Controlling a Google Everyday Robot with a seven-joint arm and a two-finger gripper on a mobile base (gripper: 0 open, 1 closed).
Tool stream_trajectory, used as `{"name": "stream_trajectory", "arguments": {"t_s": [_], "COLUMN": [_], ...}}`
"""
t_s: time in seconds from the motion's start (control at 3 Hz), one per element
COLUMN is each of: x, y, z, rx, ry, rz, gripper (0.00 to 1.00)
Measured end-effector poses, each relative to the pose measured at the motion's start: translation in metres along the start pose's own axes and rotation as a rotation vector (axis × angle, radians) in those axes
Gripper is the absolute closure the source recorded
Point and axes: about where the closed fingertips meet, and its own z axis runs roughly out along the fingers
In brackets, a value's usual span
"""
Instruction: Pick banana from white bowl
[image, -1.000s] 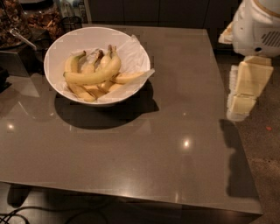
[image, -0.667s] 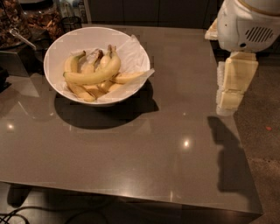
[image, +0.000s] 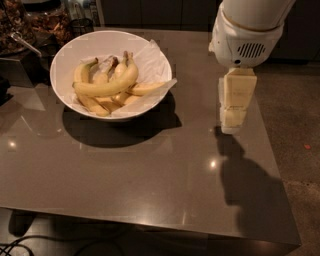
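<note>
— Where is the banana?
— The banana (image: 107, 87) lies in the white bowl (image: 64, 56), across the shorter ones, same place as before.
— And the gripper?
— The gripper (image: 231, 125) has come more to the left. Now it hangs over the right part of the table (image: 125, 170), pointing down, well apart from the bowl. It is open.
</note>
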Motion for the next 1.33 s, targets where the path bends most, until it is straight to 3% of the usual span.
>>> {"name": "stream_trajectory", "arguments": {"t_s": [0.33,0.67,1.0,1.33], "x": [-0.035,-0.063,-0.068,-0.078], "y": [-0.013,-0.030,-0.035,-0.044], "z": [0.028,0.041,0.042,0.039], "rx": [-0.035,-0.030,-0.007,-0.016], "ry": [0.062,0.098,0.080,0.038], "rz": [-0.075,-0.143,-0.146,-0.146], "gripper": [0.00,0.00,0.00,0.00]}}
